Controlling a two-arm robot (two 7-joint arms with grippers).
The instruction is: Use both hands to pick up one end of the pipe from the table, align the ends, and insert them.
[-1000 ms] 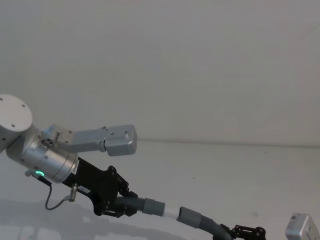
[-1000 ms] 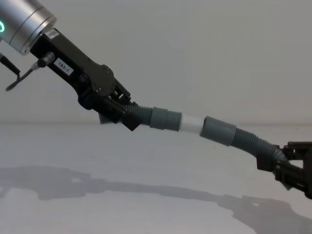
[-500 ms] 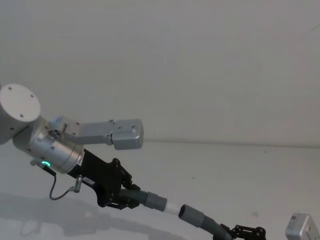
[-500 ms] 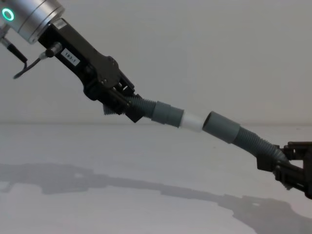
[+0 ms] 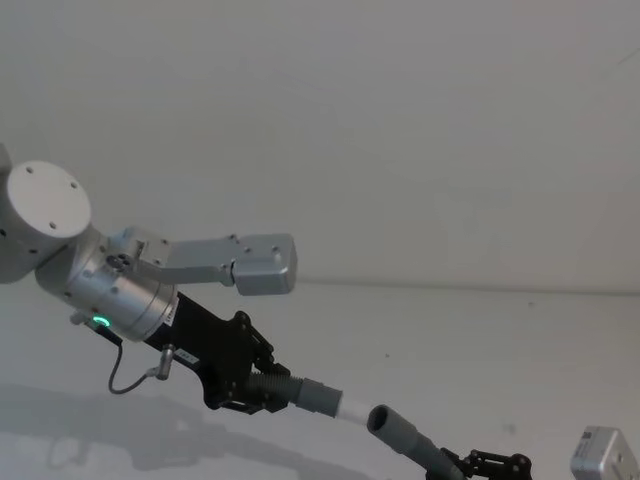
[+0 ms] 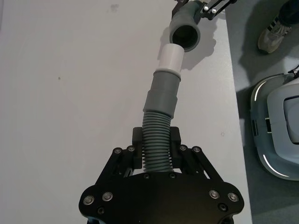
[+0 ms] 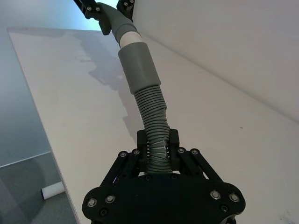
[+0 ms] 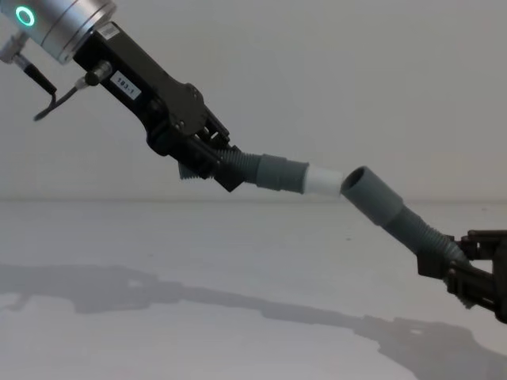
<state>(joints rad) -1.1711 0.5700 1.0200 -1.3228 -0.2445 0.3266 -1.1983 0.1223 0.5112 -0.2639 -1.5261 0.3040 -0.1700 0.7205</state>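
Both pipe pieces hang in the air above the white table (image 8: 238, 277). My left gripper (image 8: 222, 166) is shut on the ribbed part of the piece with the white tip (image 8: 323, 181). From the lower right, my right gripper (image 8: 440, 265) is shut on the ribbed part of the other piece, whose grey socket (image 8: 371, 192) tilts up towards the tip. The tip meets the socket's rim at an angle. In the left wrist view, the white tip (image 6: 170, 57) sits just at the socket's mouth (image 6: 184, 30). In the right wrist view, the socket sleeve (image 7: 138, 65) hides most of the tip (image 7: 128, 36).
The table's edge (image 6: 233, 93) runs along one side in the left wrist view, with dark floor, a grey-and-white device (image 6: 278, 126) and a person's shoe (image 6: 278, 25) beyond it. A plain wall stands behind the table.
My left gripper has risen and moved right with its piece. The socket has tilted upward, and the pieces now form a sharper angle, with the tip at the socket's rim.
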